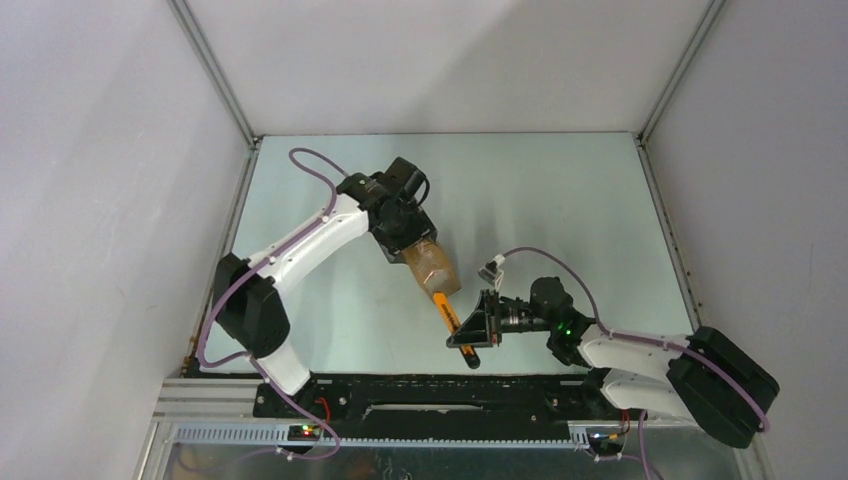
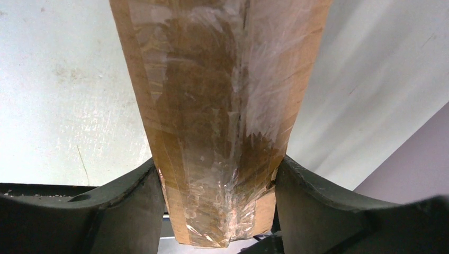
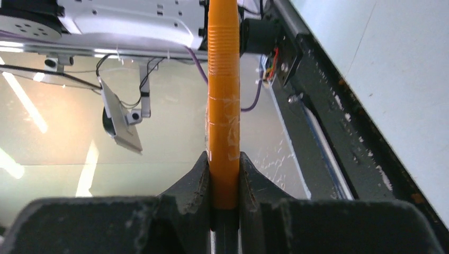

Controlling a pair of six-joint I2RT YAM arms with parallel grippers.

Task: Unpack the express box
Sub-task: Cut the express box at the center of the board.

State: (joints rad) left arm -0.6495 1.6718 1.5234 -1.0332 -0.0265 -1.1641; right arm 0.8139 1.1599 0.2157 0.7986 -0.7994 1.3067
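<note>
The express box (image 1: 432,266), brown cardboard wrapped in clear tape, hangs tilted above the table in my left gripper (image 1: 405,232). In the left wrist view both dark fingers (image 2: 132,203) press its taped sides (image 2: 212,116). My right gripper (image 1: 474,322) is shut on the slim orange-and-black utility knife (image 1: 452,320). Its orange body (image 3: 223,106) runs up from between my right fingers (image 3: 198,182). The knife's upper end reaches the lower corner of the box; whether it touches is hidden. No label shows.
The pale green table top (image 1: 560,210) is walled by white panels with metal corner rails (image 1: 215,75). A black mounting rail (image 1: 420,390) with both arm bases runs along the near edge. Purple cables (image 1: 540,255) loop off each arm.
</note>
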